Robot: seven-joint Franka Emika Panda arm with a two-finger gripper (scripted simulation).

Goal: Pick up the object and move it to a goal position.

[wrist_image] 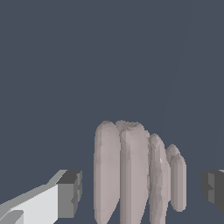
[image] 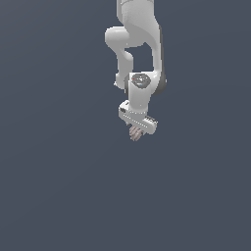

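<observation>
One arm (image: pixel 135 54) is all you have in the exterior view, reaching down from the top edge over a plain dark slate worktop (image: pixel 54 186). Its white wrist block carries a small round grey-and-red fitting, and below that sits the white bar of the pincer (image: pixel 137 131), tilted so that its end toward the exterior view's right lies lower.

Just under that bar you can see the object (image: pixel 136 134), a small pinkish-brown lump with darker ribs, much narrower than the bar itself. It pokes out below the bar's lower edge, a little toward the exterior view's left of the bar's middle. You cannot tell from this view whether it rests on the worktop or hangs clear of it.

In the wrist view the object (wrist_image: pixel 135 175) fills the middle as a cluster of upright rounded lobes, tallest on one side and stepping down to the shortest on the other. You see one grey fingertip (wrist_image: pixel 70 194) on its white finger to one side of it and the other grey fingertip at the opposite edge of the picture. A strip of dark background shows between each fingertip and the lobes, so the pincer stands wide open around the object, touching it on neither side.
</observation>
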